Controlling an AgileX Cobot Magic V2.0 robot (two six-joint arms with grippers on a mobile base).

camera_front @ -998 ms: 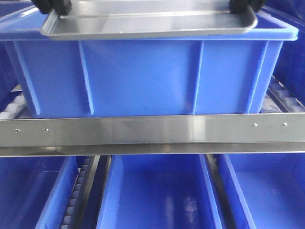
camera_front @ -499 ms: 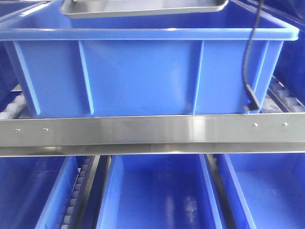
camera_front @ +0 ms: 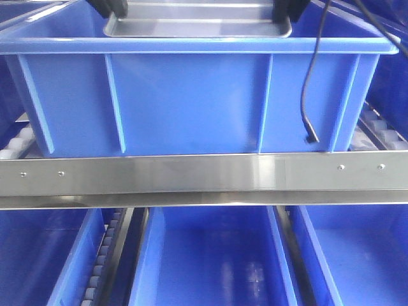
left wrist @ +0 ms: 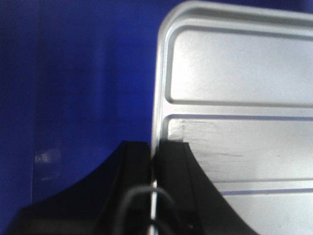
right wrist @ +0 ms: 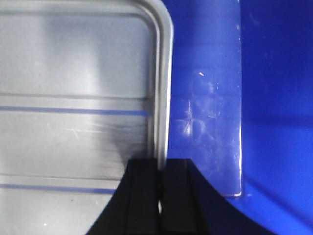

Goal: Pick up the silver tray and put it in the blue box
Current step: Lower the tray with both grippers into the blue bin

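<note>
Steel shelf rail point(camera_front: 204, 175) crosses below the blue box point(camera_front: 191, 102), with the silver tray point(camera_front: 197, 25) held in plain view at its opening, above the near wall's rim. Left gripper point(left wrist: 154, 161) and right gripper point(right wrist: 161, 171) each pinch a tray rim, fingers clamped; both arms are cut off at the top edge. A black cable point(camera_front: 309, 95) dangles outside.

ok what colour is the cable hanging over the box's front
Black: the cable drapes down the blue box front, clearest in the exterior front-facing view.

Across the middle of the frame we see a steel rail point(camera_front: 204, 175); below it, more blue bins point(camera_front: 213, 255); a black cable point(camera_front: 309, 95) dangles upper right.
</note>
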